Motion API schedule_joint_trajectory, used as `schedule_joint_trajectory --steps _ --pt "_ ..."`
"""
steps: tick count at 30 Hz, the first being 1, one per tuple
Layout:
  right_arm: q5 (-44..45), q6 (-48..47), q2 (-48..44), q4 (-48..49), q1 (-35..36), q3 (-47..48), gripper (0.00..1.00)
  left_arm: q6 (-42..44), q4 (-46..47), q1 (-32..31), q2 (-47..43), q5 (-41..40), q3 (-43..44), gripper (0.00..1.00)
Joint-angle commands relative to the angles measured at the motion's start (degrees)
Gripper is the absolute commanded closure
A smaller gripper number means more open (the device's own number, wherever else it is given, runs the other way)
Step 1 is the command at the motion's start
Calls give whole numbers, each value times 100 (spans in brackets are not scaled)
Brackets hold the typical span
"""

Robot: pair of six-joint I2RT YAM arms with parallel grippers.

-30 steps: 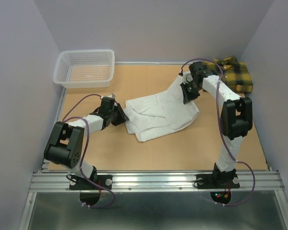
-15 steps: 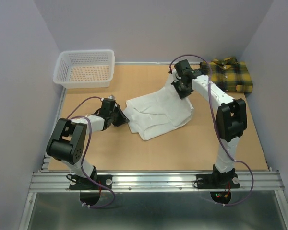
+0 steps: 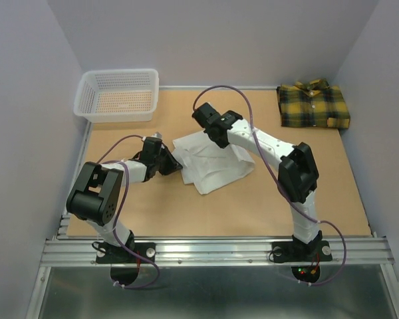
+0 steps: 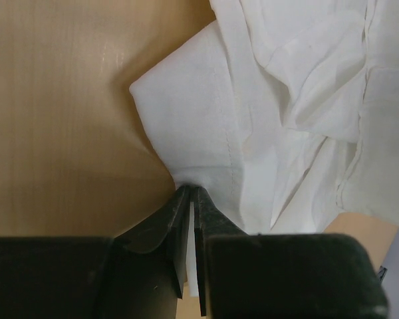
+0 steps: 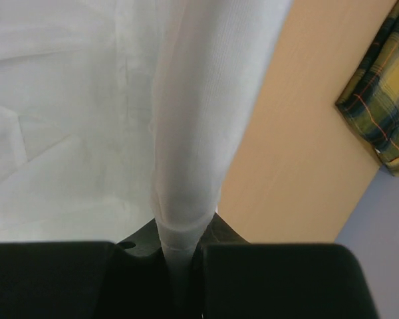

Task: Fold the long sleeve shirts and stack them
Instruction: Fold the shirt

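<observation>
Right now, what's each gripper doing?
Left gripper: shut on the white shirt, at its corner.
Right gripper: shut on the white shirt, lifted fold.

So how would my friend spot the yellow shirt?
Look at the tan table, then its far right corner. The plaid shirt lies folded there. Unlike the white shirt mid-table, it is yellow-and-dark checked and neatly squared.

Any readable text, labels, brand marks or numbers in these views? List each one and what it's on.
None can be read in any view.
The white shirt, plaid shirt, mesh basket and table show no print, tag or label.
The small lights at the near edge glow but form no characters.
</observation>
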Motion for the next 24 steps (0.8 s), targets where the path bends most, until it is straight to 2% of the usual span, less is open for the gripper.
schedule_joint_trajectory --steps 1,9,16,22,24 --pt "755 288 299 -246 437 653 94 -73 -101 -46 85 26 -218 80" --pt "360 728 985 -651 930 1287 86 -187 14 -38 33 70 -358 80" --pt "-326 1035 1398 -660 1044 1559 73 -231 67 -38 15 97 -420 80" --pt "-669 1474 1601 -651 1106 1683 71 -249 93 -46 15 114 -429 80" --pt "-722 1624 1601 -651 1106 1683 62 -249 110 -46 15 132 -420 80"
